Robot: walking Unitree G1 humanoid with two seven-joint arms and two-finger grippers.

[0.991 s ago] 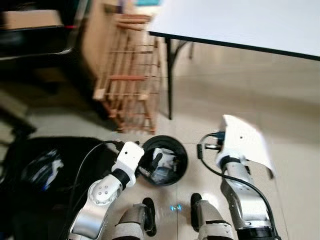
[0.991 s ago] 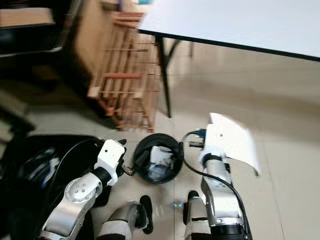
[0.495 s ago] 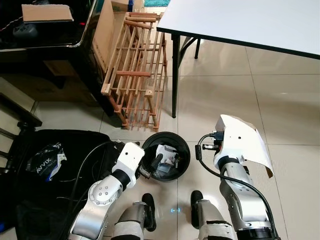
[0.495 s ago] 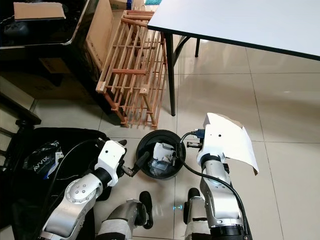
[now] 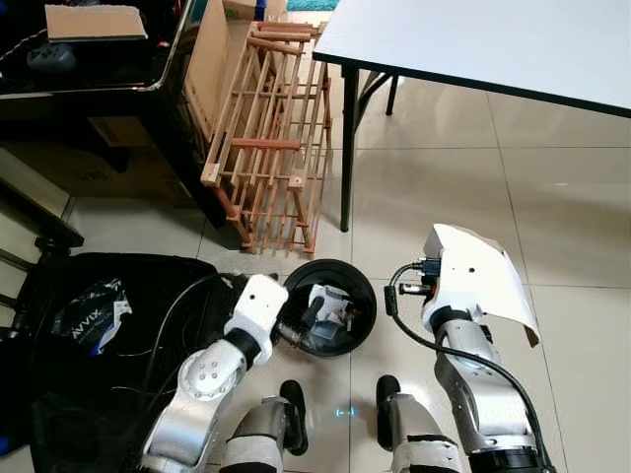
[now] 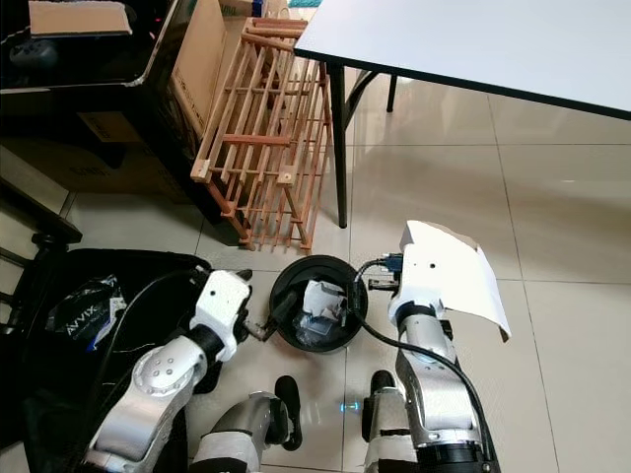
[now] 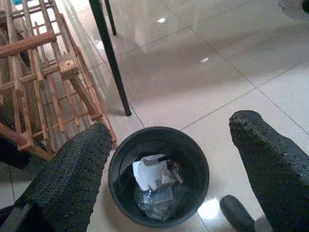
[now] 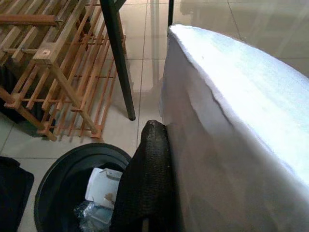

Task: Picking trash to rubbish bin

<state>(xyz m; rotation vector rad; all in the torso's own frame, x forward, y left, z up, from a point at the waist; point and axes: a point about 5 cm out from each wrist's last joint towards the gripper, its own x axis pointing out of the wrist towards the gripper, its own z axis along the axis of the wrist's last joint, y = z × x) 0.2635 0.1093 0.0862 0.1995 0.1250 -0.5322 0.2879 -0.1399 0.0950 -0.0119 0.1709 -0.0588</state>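
**Sheet nearly at the bin**

Our left gripper hangs spread apart and empty right above the bin. Our right gripper pinches the white sheet just beside the rim; next we'd swing it over and let go.

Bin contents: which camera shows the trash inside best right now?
The left wrist view: it looks down into the black bin, with white paper and clear plastic visible. The right wrist view has the white sheet blocking half. The eye views show them small.
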